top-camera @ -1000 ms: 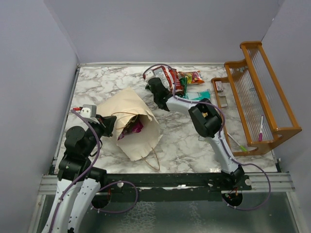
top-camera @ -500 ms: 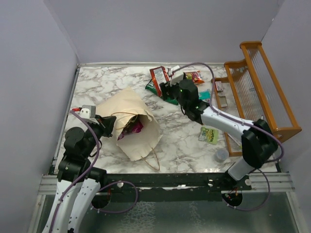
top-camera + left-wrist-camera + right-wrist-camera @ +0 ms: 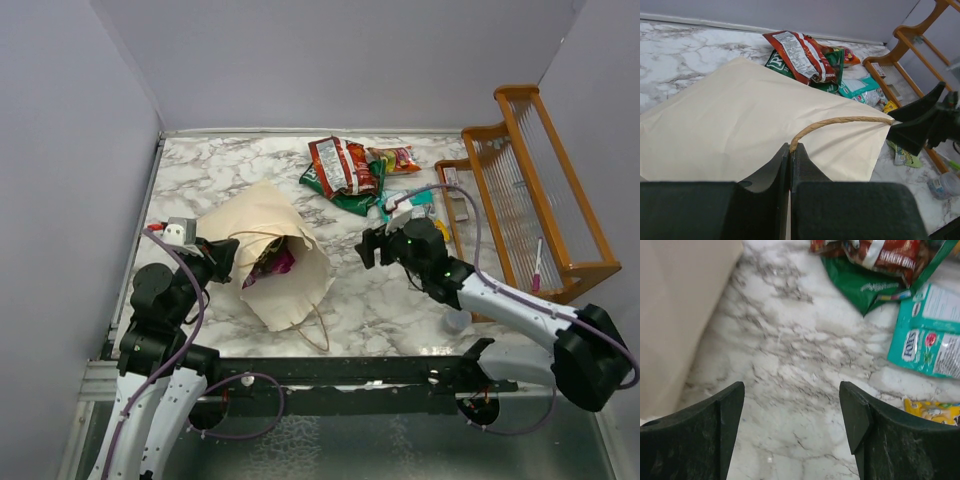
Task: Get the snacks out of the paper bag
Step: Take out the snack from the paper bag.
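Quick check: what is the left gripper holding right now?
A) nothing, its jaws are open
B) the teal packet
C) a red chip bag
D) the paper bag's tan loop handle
D: in the left wrist view the left gripper is shut on the tan loop handle of the paper bag.

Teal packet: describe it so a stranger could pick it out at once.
Left of the wooden rack on the table's right side, snacks are heaped near the far edge. At the heap's near fringe, beside the green bag, the teal packet lies flat. It alone is teal with white panels; its neighbours are red, green or yellow.
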